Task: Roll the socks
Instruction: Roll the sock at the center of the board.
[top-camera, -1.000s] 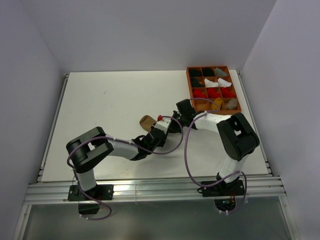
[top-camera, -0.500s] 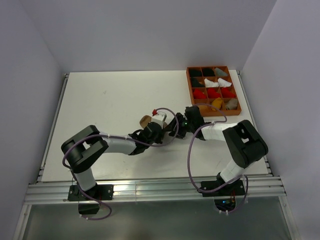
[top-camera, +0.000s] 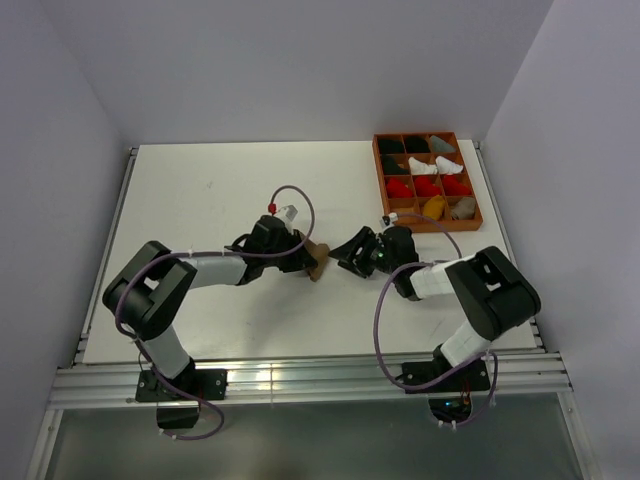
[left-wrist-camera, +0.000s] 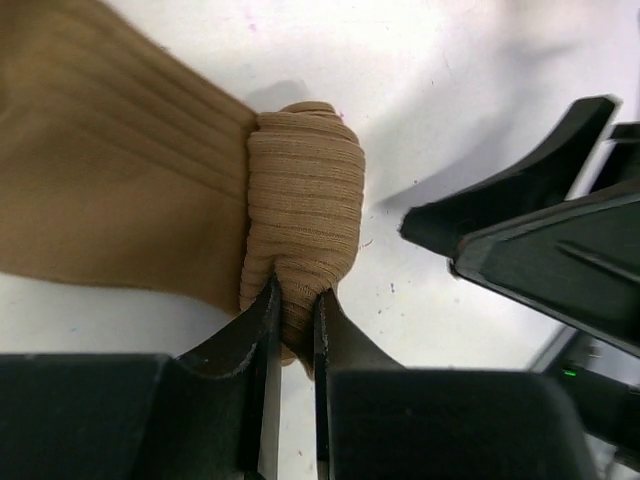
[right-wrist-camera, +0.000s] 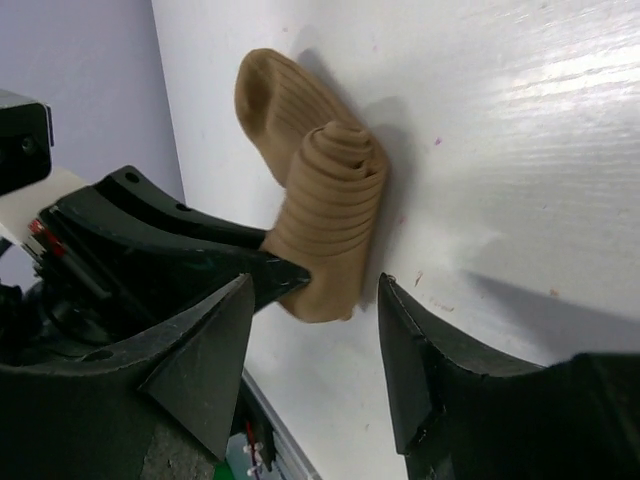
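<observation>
One of the socks (left-wrist-camera: 305, 190), ribbed and tan, lies on the white table with one end wound into a tight roll and the rest flat (left-wrist-camera: 100, 170). My left gripper (left-wrist-camera: 295, 300) is shut on the near end of that roll. From above, the sock (top-camera: 320, 258) sits at the table's middle with the left gripper (top-camera: 306, 262) on its left side. My right gripper (right-wrist-camera: 315, 290) stands open just short of the roll (right-wrist-camera: 335, 215), one finger to each side and neither touching it. It is the right gripper (top-camera: 345, 255) just to the sock's right in the top view.
An orange tray (top-camera: 377, 170) with square compartments stands at the back right, holding black, white, red and grey rolled bundles plus a mustard one (top-camera: 435, 207). Both arms reach in over the table's middle, with purple cables looping above them. Walls close the table on three sides.
The left arm has swung round to the sock's left and shut on the roll. The right gripper has opened and risen a little.
</observation>
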